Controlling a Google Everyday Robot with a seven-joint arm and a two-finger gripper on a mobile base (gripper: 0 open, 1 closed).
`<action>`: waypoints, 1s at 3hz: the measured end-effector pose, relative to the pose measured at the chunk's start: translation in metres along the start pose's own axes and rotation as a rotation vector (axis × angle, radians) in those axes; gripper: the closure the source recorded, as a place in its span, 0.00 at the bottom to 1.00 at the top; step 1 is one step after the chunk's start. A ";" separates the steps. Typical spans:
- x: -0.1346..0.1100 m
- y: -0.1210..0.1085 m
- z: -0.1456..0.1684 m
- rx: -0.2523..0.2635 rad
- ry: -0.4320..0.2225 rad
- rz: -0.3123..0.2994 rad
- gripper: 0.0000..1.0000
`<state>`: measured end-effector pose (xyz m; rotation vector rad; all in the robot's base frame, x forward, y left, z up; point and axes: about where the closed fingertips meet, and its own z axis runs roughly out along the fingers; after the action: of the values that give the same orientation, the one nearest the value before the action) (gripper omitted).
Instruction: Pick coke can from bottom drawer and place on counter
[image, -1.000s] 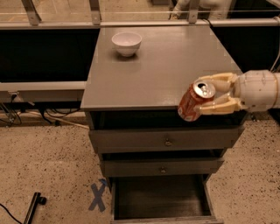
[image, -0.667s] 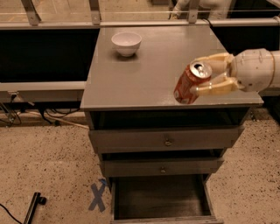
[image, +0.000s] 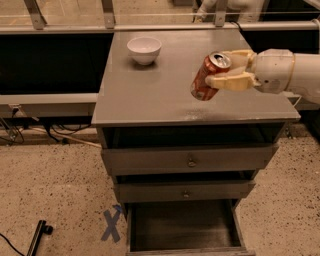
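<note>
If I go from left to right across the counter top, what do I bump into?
First the white bowl, then the coke can, then the hand gripping that can over the counter's right side.

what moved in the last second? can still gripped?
The gripper stayed shut on the tilted coke can and carried it left and farther in over the counter, away from the front edge. Nothing was grabbed or released. The white bowl stayed where it was, and the bottom drawer stayed open and empty.
</note>
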<state>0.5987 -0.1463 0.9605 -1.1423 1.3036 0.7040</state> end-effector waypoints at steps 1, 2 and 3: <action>0.005 -0.035 0.020 0.067 0.100 0.051 1.00; 0.026 -0.071 0.039 0.064 0.220 0.120 1.00; 0.040 -0.083 0.045 0.003 0.303 0.164 0.85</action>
<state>0.6979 -0.1399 0.9369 -1.1804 1.6679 0.6650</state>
